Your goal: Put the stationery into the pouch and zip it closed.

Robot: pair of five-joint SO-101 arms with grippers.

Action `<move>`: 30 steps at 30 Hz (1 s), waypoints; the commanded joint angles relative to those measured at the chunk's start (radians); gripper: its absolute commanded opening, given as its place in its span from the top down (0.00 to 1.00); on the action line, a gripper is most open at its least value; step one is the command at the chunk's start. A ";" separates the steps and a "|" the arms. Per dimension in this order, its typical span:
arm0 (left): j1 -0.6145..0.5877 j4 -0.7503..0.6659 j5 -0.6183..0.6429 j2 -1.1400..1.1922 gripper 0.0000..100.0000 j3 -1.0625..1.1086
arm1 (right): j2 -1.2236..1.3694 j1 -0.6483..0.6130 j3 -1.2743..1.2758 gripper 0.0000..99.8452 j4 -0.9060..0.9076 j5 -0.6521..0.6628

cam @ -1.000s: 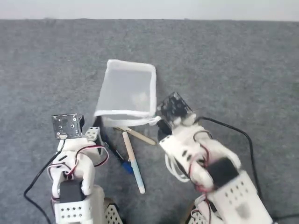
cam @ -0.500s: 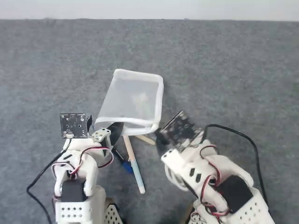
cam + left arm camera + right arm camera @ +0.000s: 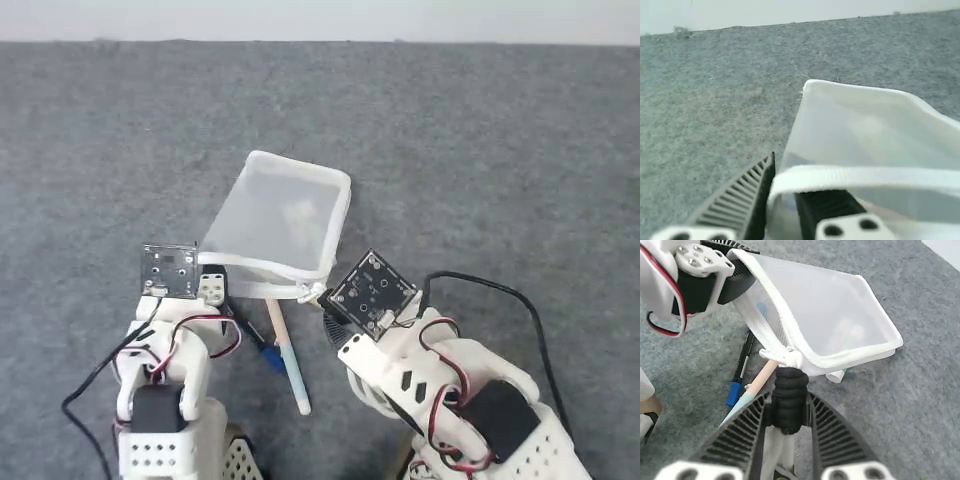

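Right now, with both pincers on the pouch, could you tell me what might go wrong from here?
1. The blue pen and the pencil lie on the table outside the pouch; if the right pincer draws the zip pull now, they may be shut out.
2. The left pincer grips the pouch only by its rim, which could slip under that pull.

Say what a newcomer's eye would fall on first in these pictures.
First, the translucent white pouch in the middle of the grey table, held at its mouth by both arms. The left gripper clamps the zip rim at one end, and the right gripper pinches the black pull at the other. Next come the pens, lying on the table between the arms by the pouch's mouth, not yet inside.
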 commanded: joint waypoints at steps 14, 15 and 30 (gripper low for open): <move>-0.155 0.100 0.012 -0.011 0.99 -0.153 | -0.013 0.143 -0.046 0.78 -0.048 -0.023; -0.172 0.100 0.023 -0.011 0.99 -0.159 | -0.013 0.150 -0.046 0.78 -0.048 -0.023; -0.376 0.098 0.147 -0.011 0.99 -0.222 | 0.300 0.173 -0.092 0.78 -0.202 -0.023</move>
